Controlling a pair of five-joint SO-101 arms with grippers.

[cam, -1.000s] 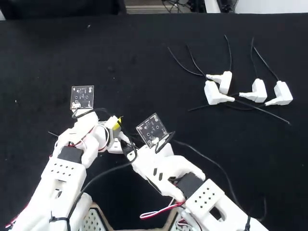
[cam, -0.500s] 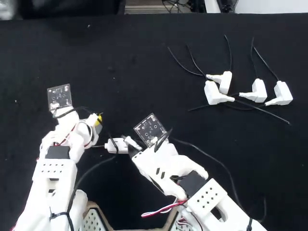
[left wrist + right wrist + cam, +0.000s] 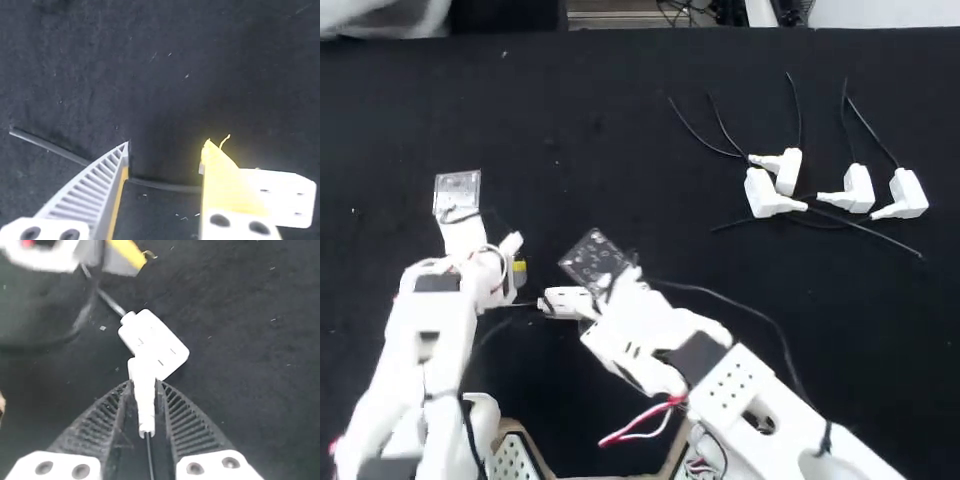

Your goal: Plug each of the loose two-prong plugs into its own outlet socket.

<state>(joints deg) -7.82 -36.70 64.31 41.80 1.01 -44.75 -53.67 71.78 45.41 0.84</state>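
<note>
Right gripper (image 3: 144, 386): closed narrow, its dark ribbed fingers (image 3: 175, 410) clamped on the sides of a small white two-prong plug (image 3: 142, 405).
Held plug: it lies lengthwise between the fingers. Its nose is pressed against one face of a white rectangular outlet socket block (image 3: 156, 346), its prongs are hidden, and a thin black lead runs out of its rear end.
Socket block: it lies flat on the black cloth-covered table (image 3: 620, 120), near the front edge between the two arms. A black cord (image 3: 107, 300) leaves the end away from the plug.
Right arm in the high view: the white arm comes in from the lower right, with its gripper (image 3: 588, 298) touching the socket block (image 3: 558, 300).
Left gripper (image 3: 166, 146): wide open and holding nothing. One finger is grey and ribbed (image 3: 107, 175) and the other yellow (image 3: 217, 170). Both tips are low over the cloth.
Under the left gripper: a thin black cable (image 3: 160, 186) lies across the gap between the two fingers.
Left arm in the high view: the white arm stands at the left, with its gripper (image 3: 513, 255) just beside the socket block but apart from it.
Joined plugs: four more white two-prong plugs (image 3: 767, 195), already in socket blocks, with thin black leads, lie in a group on the far right of the table, well apart from both grippers.
</note>
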